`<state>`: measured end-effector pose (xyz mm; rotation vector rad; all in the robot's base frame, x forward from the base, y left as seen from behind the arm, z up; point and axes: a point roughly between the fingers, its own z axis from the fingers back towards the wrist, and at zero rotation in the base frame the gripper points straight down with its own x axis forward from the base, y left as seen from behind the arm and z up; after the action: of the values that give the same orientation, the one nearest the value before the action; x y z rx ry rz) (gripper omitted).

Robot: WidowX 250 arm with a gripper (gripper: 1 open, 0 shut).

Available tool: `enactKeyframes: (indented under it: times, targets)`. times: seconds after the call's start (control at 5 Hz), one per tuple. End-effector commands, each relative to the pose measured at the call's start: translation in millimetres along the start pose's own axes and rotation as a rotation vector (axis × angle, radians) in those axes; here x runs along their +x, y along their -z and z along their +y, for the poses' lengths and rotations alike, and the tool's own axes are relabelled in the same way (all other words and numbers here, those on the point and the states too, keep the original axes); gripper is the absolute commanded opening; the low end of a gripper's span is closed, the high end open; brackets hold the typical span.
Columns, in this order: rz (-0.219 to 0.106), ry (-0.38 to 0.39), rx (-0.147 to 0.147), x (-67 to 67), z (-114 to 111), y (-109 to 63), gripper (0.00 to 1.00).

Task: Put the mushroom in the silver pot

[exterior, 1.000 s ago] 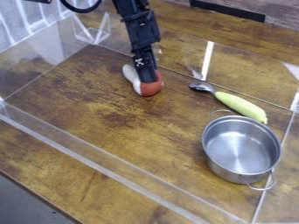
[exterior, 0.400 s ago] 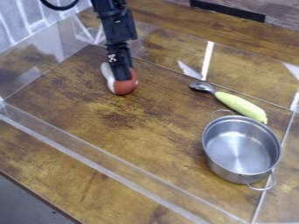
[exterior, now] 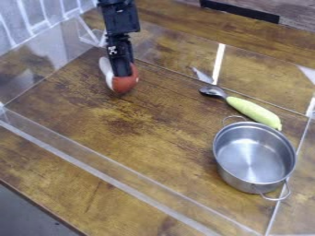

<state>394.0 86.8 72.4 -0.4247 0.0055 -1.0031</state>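
While clamped on the mushroom [exterior: 118, 78], with the gripper [exterior: 120, 66] pinching the red-brown cap and the white stem sticking out to the left of the jaws, moving away from the silver pot [exterior: 255, 157] rather than toward it. Compared with a second ago, shifted leftward and farther back across the wooden table [exterior: 135, 138], and apparently a little higher, the cap no longer pressed onto the boards. Looks like a completed pick and the start of the carry. From the jaws, pot well off to the lower right, empty, open side up. Between jaws and pot, the yellow-green vegetable [exterior: 259, 112] and the metal spoon [exterior: 212, 90], near the pot's far rim. Remaining: reverse course, cross over, release above the bowl.
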Motion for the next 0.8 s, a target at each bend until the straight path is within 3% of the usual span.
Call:
enactKeyframes:
  times: [0.0, 0.2, 0.6]
  targets:
    - [0.003, 0.025, 0.113, 28.5, -30.2, -49.6, 0.0]
    - [-0.002, -0.008, 0.132, 32.3, -39.0, -58.2, 0.0]
    - [-0.017, -0.016, 0.166, 69.7, -76.3, -64.7, 0.0]
